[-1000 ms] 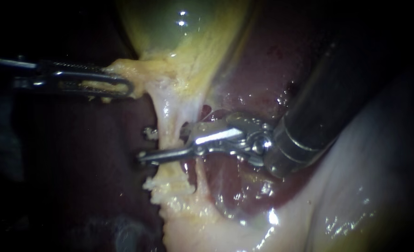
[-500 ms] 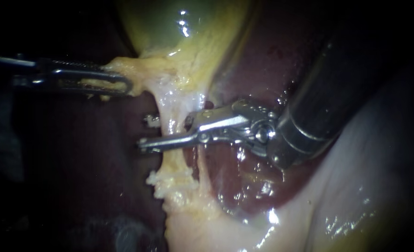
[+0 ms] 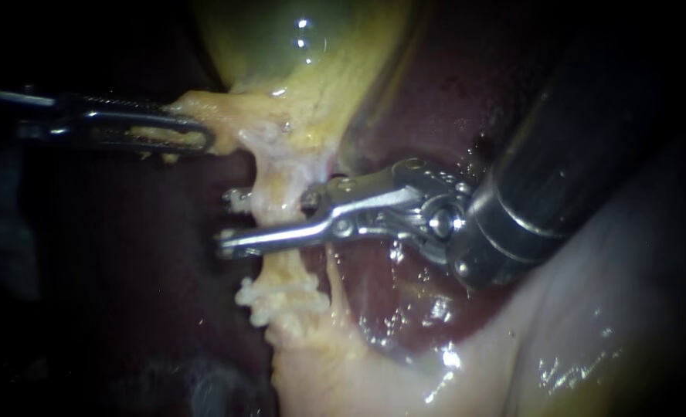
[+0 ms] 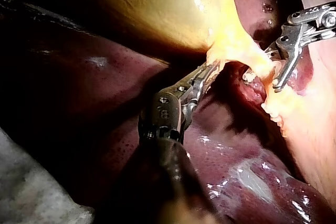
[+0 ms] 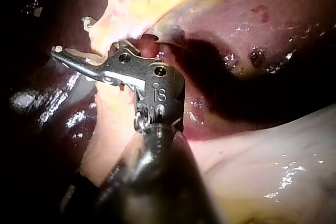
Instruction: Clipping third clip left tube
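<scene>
tube [image 3: 283, 207] upright | right end effector [image 3: 229, 222] parted astride it | left instrument [image 3: 202, 140] clamps tissue [image 3: 221, 108]

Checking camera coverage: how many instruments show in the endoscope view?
2. The left instrument grips tissue below the gallbladder; the right instrument, jaws open, straddles the tube.

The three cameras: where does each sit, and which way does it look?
Endoscope: close to the tissue, facing the tube; left instrument and right instrument show.
Left wrist: on the left arm, looking along its instrument to the tissue it grips below the gallbladder.
Right wrist: on the right arm, looking along its instrument, jaws open around the tube.
Shared: endoscope and left wrist show both instruments.
</scene>
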Action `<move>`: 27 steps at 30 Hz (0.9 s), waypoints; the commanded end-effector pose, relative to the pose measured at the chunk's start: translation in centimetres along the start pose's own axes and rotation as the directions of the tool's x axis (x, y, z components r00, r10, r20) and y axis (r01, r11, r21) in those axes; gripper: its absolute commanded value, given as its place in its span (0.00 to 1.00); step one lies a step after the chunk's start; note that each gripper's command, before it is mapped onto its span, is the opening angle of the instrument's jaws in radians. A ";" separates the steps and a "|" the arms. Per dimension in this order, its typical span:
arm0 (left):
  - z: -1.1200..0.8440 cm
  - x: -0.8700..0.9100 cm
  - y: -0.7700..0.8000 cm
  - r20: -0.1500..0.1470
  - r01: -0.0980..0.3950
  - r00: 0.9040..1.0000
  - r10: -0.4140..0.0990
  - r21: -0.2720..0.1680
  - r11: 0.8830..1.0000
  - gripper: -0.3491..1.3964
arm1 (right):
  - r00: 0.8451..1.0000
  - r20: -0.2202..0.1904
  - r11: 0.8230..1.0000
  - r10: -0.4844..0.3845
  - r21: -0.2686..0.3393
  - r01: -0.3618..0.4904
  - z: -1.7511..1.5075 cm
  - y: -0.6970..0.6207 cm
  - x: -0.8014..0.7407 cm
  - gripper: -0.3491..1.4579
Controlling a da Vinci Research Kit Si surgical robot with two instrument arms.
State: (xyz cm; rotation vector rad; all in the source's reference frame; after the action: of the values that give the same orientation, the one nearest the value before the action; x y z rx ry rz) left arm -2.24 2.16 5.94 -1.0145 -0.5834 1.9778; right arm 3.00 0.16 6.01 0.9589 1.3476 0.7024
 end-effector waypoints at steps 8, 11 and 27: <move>0.00 0.00 0.01 0.000 0.000 1.000 0.000 0.000 1.000 0.00 | 1.000 -0.001 1.000 0.000 0.004 0.000 -0.03 -0.03 -0.01 0.31; 0.00 0.00 0.01 0.000 0.000 1.000 0.000 0.000 1.000 0.00 | 1.000 -0.002 1.000 0.000 0.001 0.000 -0.03 -0.03 -0.01 0.24; 0.00 0.00 0.01 0.000 0.000 1.000 0.000 0.000 1.000 0.00 | 0.998 0.058 0.999 0.025 -0.038 -0.023 -0.12 -0.06 -0.03 0.00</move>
State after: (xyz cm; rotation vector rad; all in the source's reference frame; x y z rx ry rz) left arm -2.24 2.16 5.94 -1.0144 -0.5833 1.9773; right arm 2.88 0.12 5.97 0.9585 1.2675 0.7099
